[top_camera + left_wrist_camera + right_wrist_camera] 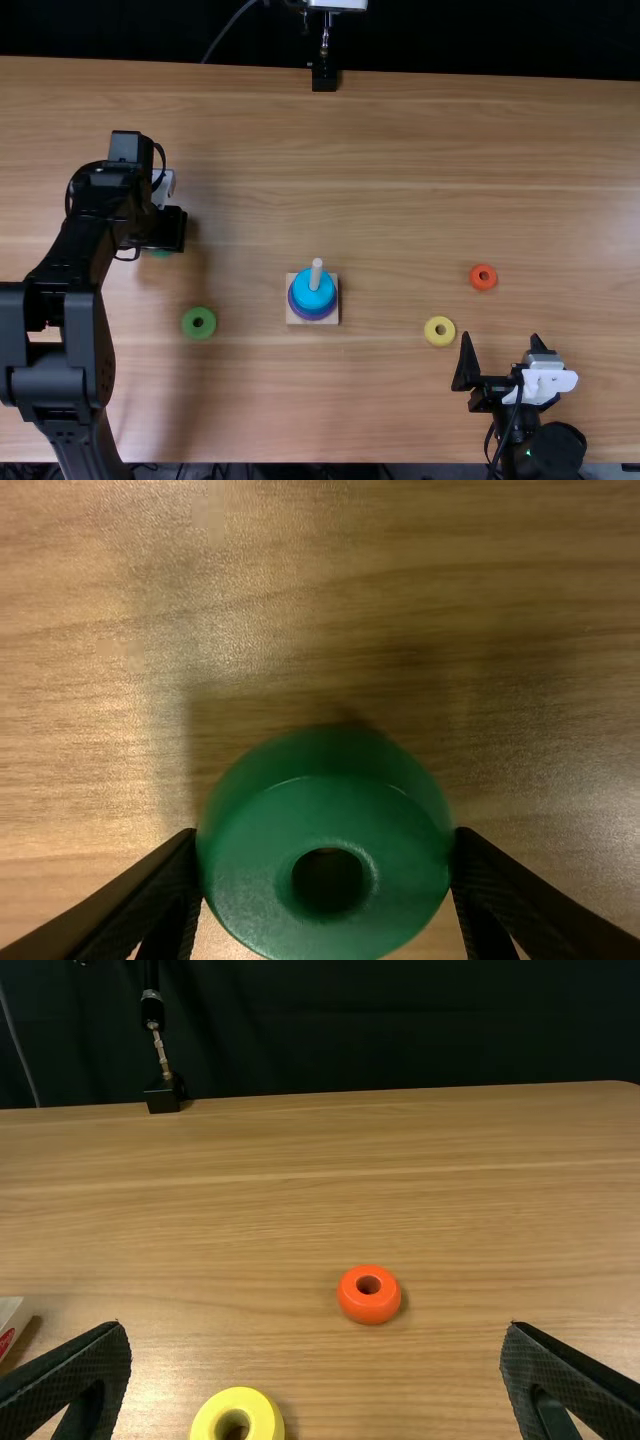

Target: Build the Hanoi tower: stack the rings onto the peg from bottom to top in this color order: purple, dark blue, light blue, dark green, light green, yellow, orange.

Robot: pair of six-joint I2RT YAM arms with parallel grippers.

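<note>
Hanoi tower (322,298), partly built, stands on its square wooden base (293,317) in the near half of the table (400,150), about midway between its left and right edges. The peg (316,268) rises through the stack: purple ring (312,316) at the bottom, blue above it, light blue on top. I can't clearly separate a dark blue layer, though the order suggests one is there.

Dark green comes next, which would explain the left gripper (325,836) having the dark green ring (325,925) between its fingers. They are apart by just the ring's width, one pressed on each side, leaving the hole free to go over the peg. I can't be sure the ring is clear of the wood.

The light green ring (188,328) lies flat between the base and the left edge, handy for the same arm afterwards. Toward the right edge lie the yellow ring (431,333), nearer the near edge, and the orange ring (483,267), farther in. Those come last, so the right gripper (316,1327) waiting there, fingers wide apart and empty, makes sense.
</note>
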